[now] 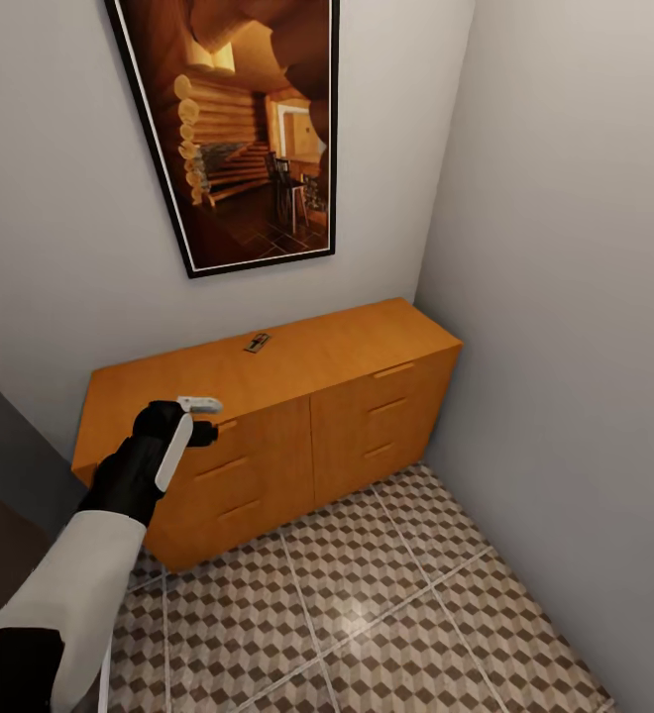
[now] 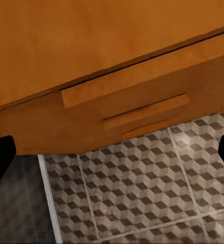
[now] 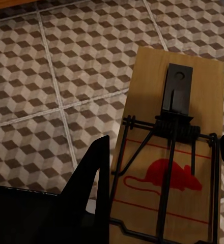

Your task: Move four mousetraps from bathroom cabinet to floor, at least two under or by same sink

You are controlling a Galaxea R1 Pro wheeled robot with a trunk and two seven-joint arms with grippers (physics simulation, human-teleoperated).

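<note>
Nearest, in the right wrist view, the right gripper point(image 3: 160, 178) has a mousetrap point(image 3: 173, 152) between its dark fingers point(image 3: 94, 173), one finger on each long edge, so it looks clamped on the board, though the pad contact itself is not visible; the trap hangs over the bathroom floor point(image 3: 51, 76). Risk there: the hold is only on the thin edges, so a jolt could let the board twist out and land wherever it falls, maybe far from the sink. Next out, on the left, the left gripper point(image 1: 200, 420) sits at the top left drawer front of the cabinet point(image 1: 367, 396), right by a bar handle point(image 2: 145, 108). Its jaws stand well apart in the wrist view, with nothing between them. Risk: hooking the handle off-centre, or bumping the cabinet top with the wrist. Farther back, a second mousetrap point(image 1: 258, 343) lies flat on the cabinet top, about mid-width toward the wall, beyond and to the right of the left gripper and well apart from it. A framed picture point(image 1: 238, 129) hangs on the far wall.
</note>
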